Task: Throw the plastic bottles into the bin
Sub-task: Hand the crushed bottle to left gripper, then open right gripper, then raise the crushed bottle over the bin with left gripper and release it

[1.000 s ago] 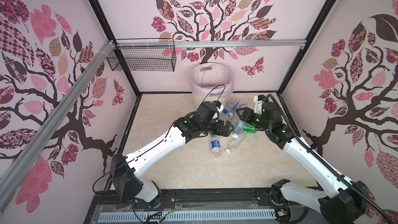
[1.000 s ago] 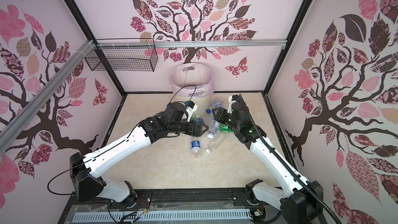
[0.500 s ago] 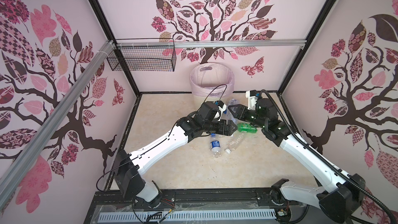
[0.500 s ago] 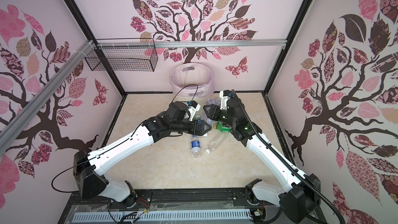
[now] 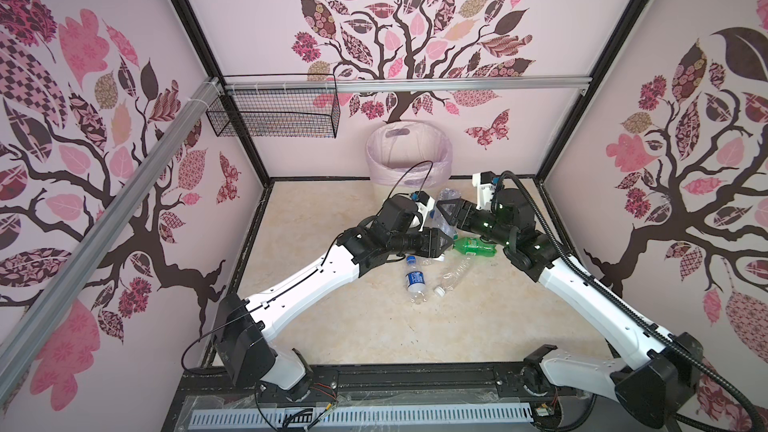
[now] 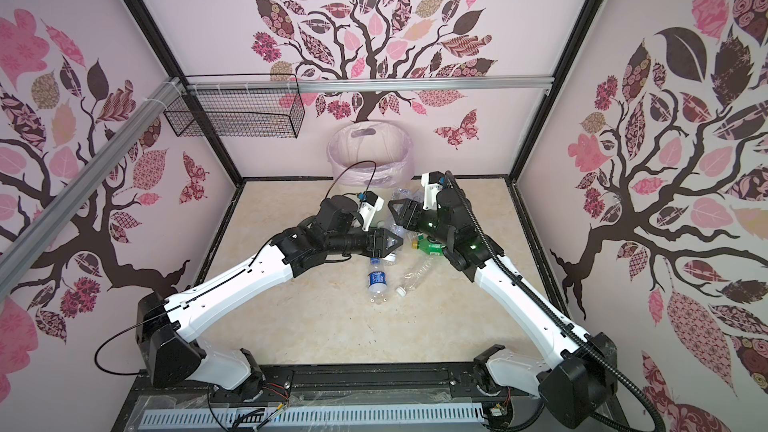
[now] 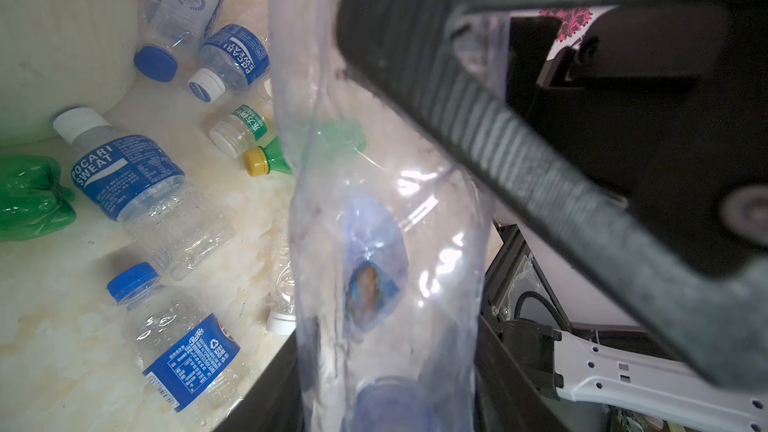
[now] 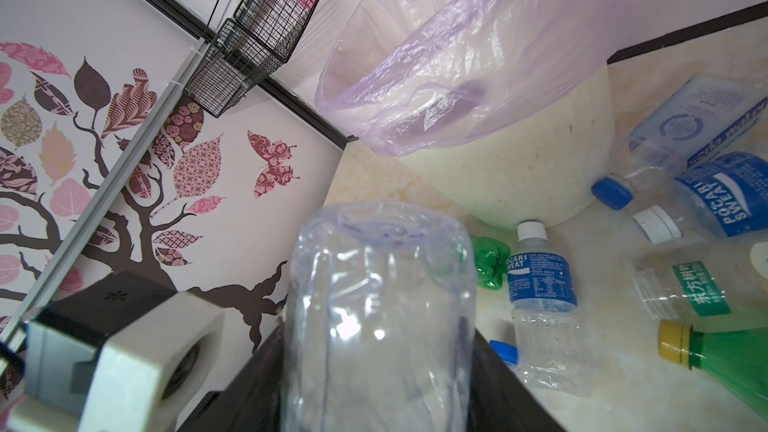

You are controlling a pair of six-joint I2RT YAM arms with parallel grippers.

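Observation:
A clear, crumpled plastic bottle hangs above the floor between both grippers, just in front of the bin. My left gripper is closing on its capped end. My right gripper holds the other end, its fingers against both sides, with the bottle's base pointing toward the bin. Several more bottles lie on the floor: a green one, a blue-labelled one, a clear one, and a Pocari Sweat one.
A black wire mesh basket hangs on the rail at the back left. Patterned walls close in the marble floor on three sides. Bottles crowd the floor beside the bin's cream wall.
My right gripper has carried the clear bottle up and toward the left gripper. My left gripper, open before, is closing onto the bottle's other end.

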